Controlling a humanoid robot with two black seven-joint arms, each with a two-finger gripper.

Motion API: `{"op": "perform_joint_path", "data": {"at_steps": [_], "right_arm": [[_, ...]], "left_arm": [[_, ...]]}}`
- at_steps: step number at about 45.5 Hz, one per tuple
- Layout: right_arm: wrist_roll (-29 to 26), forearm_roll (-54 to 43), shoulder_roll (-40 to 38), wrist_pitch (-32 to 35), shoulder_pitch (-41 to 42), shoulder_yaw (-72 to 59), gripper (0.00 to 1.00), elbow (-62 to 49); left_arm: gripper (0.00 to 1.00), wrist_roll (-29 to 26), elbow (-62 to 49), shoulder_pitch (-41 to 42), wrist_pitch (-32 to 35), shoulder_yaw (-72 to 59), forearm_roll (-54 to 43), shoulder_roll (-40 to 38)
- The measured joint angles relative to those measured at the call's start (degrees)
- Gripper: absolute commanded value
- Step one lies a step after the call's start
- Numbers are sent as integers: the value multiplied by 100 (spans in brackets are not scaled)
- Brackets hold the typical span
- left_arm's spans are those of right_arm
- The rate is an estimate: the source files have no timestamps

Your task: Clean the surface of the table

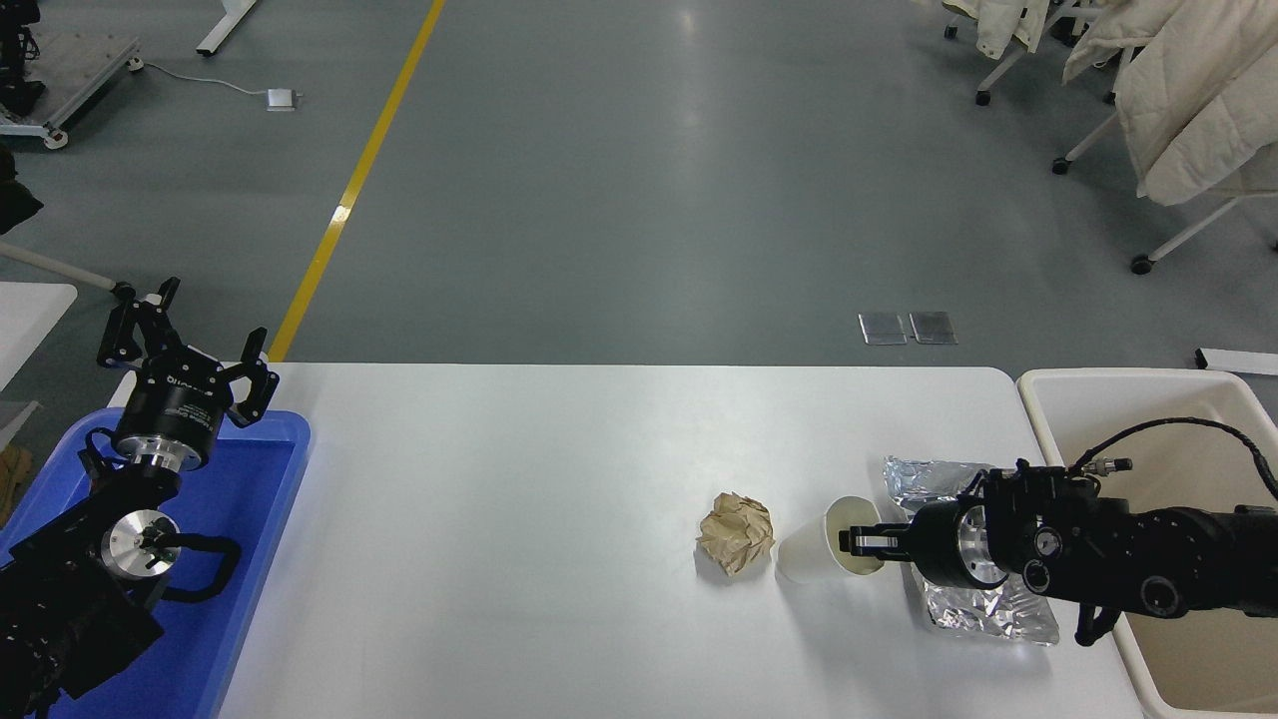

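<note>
The white table surface (pixel 539 469) carries a crumpled brown paper ball (pixel 736 544), a white paper cup (pixel 811 556) and a crinkled sheet of silver foil (pixel 983 611). The cup is tipped over toward the right, its mouth facing my right gripper (pixel 857 544). That gripper is shut on the cup's rim, one finger inside the mouth. The right arm lies low over the foil and hides its middle. The paper ball sits just left of the cup. My left gripper (pixel 190 361) hangs open above the far end of the blue tray, parked.
A blue plastic tray (pixel 262 499) sits at the table's left end under the left arm. A cream-white bin (pixel 1038 389) stands just off the table's right edge. Beyond the table's far edge is grey floor with a yellow line.
</note>
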Motion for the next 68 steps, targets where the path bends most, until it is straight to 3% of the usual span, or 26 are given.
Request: {"op": "perform_joint_path", "data": {"at_steps": [16,35,46,68], "right_arm": [[8,15,-261,56,83,-17,0,158],[8,-13,-1760,566,1118,-165,0,1631],[13,-70,-2934,1787,2297,-279,0,2154],[33,-696,-4503,4392,4150,37,0,2331]], "left_arm": [[100,0,0,0,5,0,0,-1],[100,0,-1,-2,5,0,0,0],[100,0,1,-1,5,0,0,0],[100,0,-1,0,3,0,0,0]]}}
